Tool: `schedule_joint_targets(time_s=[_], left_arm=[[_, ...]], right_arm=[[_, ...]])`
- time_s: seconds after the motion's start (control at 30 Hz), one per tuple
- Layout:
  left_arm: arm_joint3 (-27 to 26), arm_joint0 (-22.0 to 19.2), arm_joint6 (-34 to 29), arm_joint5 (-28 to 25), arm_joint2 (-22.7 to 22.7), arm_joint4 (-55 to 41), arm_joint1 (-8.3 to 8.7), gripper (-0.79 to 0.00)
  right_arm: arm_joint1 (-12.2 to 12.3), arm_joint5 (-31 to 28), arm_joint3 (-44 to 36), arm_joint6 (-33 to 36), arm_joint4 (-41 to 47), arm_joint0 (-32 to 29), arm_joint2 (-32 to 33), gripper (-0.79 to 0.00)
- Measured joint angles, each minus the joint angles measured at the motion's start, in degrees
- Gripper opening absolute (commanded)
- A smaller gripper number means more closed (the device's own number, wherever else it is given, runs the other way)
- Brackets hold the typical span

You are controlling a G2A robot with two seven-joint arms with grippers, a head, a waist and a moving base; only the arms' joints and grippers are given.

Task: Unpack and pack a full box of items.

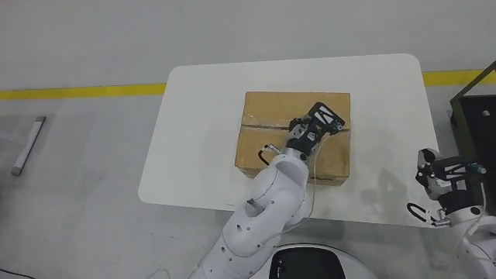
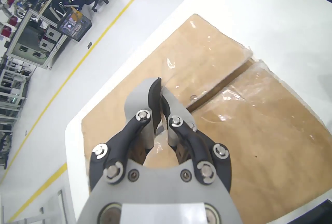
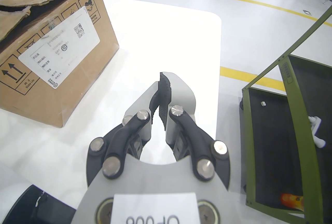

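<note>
A brown cardboard box (image 1: 294, 134) stands in the middle of the white table (image 1: 194, 139), its two top flaps (image 2: 207, 53) meeting at a dark seam under clear tape. My left gripper (image 2: 158, 90) hovers over the box top near the seam, also seen from above (image 1: 329, 116). It is shut on a strip of clear tape (image 2: 166, 69) that rises from the flap to its fingertips. My right gripper (image 3: 163, 90) is shut with nothing in it, low over bare table to the right of the box (image 3: 52, 53), by the table's right front corner (image 1: 428, 161).
A green cart (image 3: 272, 131) with a black shelf stands just off the table's right edge (image 1: 473, 124), holding a white part (image 3: 316, 131) and an orange item (image 3: 290, 200). A grey tube (image 1: 27, 146) lies on the floor far left. Bare table surrounds the box.
</note>
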Motion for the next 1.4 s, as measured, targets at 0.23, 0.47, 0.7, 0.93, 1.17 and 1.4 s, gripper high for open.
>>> schedule_joint_targets(time_s=[0.23,0.47,0.7,0.93,1.17,1.4], left_arm=[[-6.3,1.1,-1.8,-0.2,-7.3,4.9,0.93,-0.785],[-10.6,3.4,-3.7,0.4,-16.4,11.3,2.13,-0.785],[-13.9,5.8,-4.7,3.5,-22.2,15.4,2.57,-0.785],[-13.9,7.1,-3.3,5.0,-27.1,18.2,2.93,-0.785],[-13.1,6.5,-3.0,8.0,-30.6,16.3,2.82,-0.785],[-11.6,6.3,-3.4,8.4,-32.4,16.1,2.77,0.0]], right_arm=[[0.2,-2.3,-1.6,0.0,0.6,2.2,-0.3,-0.785],[0.4,-5.5,-3.8,1.1,1.4,6.2,-1.5,-0.785],[0.6,-7.8,-5.2,3.8,1.6,10.5,-5.0,-0.785],[0.8,-9.9,-6.0,5.8,-0.6,12.6,-9.4,-0.785],[1.0,-13.4,-4.8,7.3,-1.5,14.5,-12.7,-0.785],[1.1,-13.5,-3.0,10.0,-0.5,16.2,-14.6,-0.785]])
